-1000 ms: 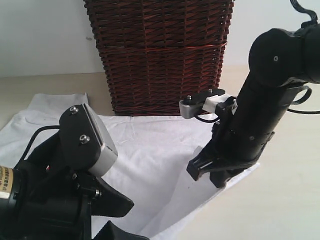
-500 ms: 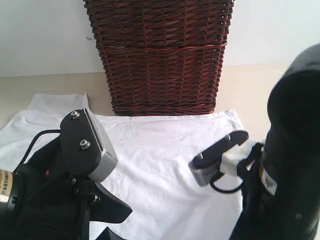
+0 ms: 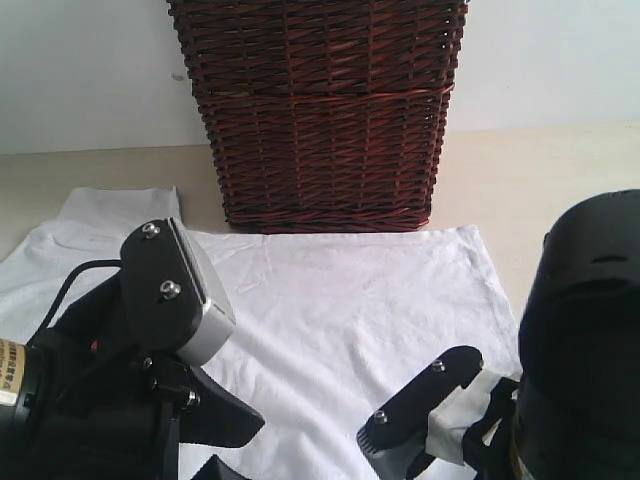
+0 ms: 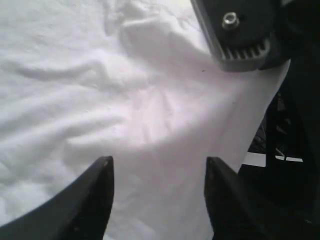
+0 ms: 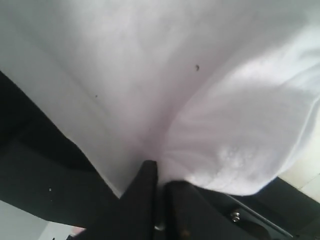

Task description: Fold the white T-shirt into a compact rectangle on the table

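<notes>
The white T-shirt (image 3: pixel 350 300) lies spread on the counter (image 3: pixel 545 170) just near of the basket (image 3: pixel 320 110), the left hand (image 4: pixel 159 164) spread open over it, the right hand (image 5: pixel 160 175) pinching its near right cloth.

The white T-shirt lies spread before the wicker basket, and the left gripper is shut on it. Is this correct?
No. The left wrist view shows the left gripper open, jaws apart above the white T-shirt, holding nothing. The shirt does lie spread before the wicker basket.
</notes>
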You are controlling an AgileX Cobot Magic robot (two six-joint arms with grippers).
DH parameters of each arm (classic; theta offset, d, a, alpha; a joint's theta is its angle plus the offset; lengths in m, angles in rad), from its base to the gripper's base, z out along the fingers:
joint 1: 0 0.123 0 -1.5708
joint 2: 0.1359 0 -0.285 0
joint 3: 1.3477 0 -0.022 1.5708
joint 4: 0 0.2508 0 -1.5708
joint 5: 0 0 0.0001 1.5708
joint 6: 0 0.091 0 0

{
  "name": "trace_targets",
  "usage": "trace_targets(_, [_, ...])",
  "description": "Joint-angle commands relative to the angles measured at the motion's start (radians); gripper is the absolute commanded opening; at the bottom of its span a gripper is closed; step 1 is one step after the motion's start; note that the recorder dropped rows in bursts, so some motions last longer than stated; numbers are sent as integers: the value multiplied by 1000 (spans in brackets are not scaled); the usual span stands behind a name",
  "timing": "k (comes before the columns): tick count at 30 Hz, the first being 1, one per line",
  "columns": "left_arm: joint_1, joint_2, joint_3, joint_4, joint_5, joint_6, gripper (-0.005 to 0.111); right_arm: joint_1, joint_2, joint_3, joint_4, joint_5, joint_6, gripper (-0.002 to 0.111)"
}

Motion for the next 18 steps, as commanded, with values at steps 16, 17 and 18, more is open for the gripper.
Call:
trace_targets(16, [3, -7, 3, 29, -14, -12, 54, 3, 17, 68, -307, 5, 104, 51])
trace_targets(17, [3, -7, 3, 49, -24, -44, 54, 3, 17, 68, -376, 5, 160, 51])
trace_targets(18, [3, -7, 3, 81, -35, -83, 53, 3, 17, 68, -438, 5, 225, 49])
